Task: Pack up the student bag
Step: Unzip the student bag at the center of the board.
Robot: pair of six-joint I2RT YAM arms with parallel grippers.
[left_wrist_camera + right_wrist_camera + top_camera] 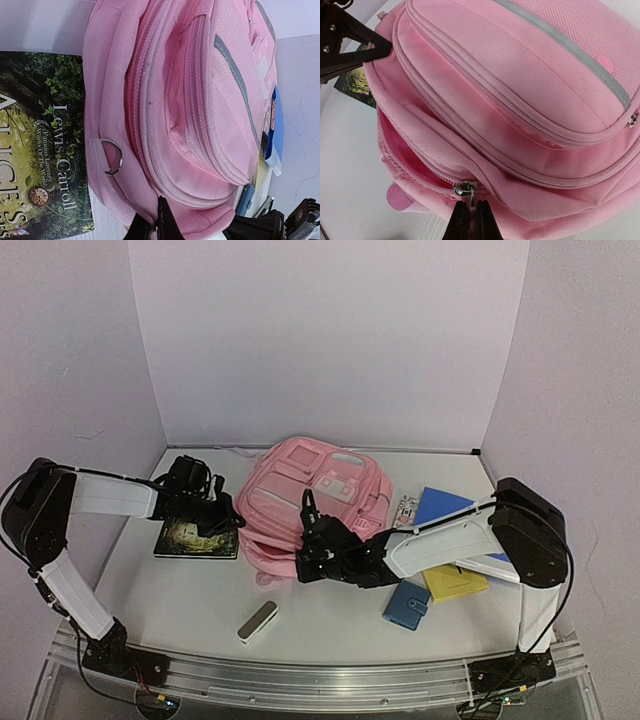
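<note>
White table (330,625), pale walls: pink student bag (300,502) lies mid-table, both arms on it.
Left gripper (157,222) fingers pinched tight on the bag's left edge fabric, beside Alice book (195,537). Right gripper (470,222) fingers closed on zip pull (465,189) at the bag's near side, where the zip gapes partly open.

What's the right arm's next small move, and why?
Probably drag the zipper pull along its track, away from the gap: right gripper is shut on it, the pink backpack's zip is only part open, left gripper pinches the fabric.
</note>
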